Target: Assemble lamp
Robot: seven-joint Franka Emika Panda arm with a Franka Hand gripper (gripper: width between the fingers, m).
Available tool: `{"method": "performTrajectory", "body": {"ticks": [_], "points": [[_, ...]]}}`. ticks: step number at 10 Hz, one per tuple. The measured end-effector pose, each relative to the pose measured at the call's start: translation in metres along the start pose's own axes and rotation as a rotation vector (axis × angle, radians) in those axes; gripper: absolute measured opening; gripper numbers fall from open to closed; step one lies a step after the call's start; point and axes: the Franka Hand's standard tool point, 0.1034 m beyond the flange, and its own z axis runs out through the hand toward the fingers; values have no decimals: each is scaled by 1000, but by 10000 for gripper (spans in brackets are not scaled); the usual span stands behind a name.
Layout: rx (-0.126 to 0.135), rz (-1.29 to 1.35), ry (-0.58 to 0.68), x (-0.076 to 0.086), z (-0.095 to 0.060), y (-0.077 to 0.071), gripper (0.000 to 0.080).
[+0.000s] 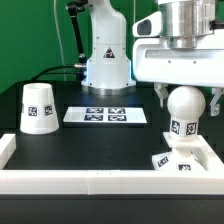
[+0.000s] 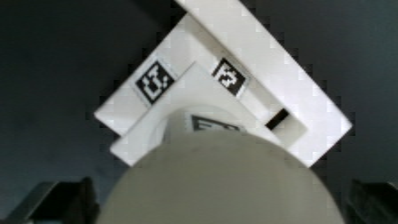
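Note:
The ball-shaped bulb (image 1: 185,108) stands upright on the post of the flat square base (image 1: 176,163), at the exterior view's front right. My gripper (image 1: 186,100) hangs over it, one finger on each side of the ball with a small gap to each, so it is open around the bulb. In the wrist view the bulb (image 2: 217,175) fills the space between the dark fingers (image 2: 68,200), and the tagged base (image 2: 240,95) lies beyond it. The tapered shade (image 1: 38,108) stands alone on the table at the exterior view's left.
The marker board (image 1: 107,115) lies flat at the table's middle. A white rail-like border (image 1: 90,183) runs along the front and up both sides, and the base sits against its right corner. The arm's white pedestal (image 1: 107,60) stands at the back.

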Motion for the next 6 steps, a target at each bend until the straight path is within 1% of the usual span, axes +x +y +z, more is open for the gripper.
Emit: {"method": "performTrajectory", "body": {"ticks": [6], "points": [[-1,-410,-1,0,0,0,699]]}}
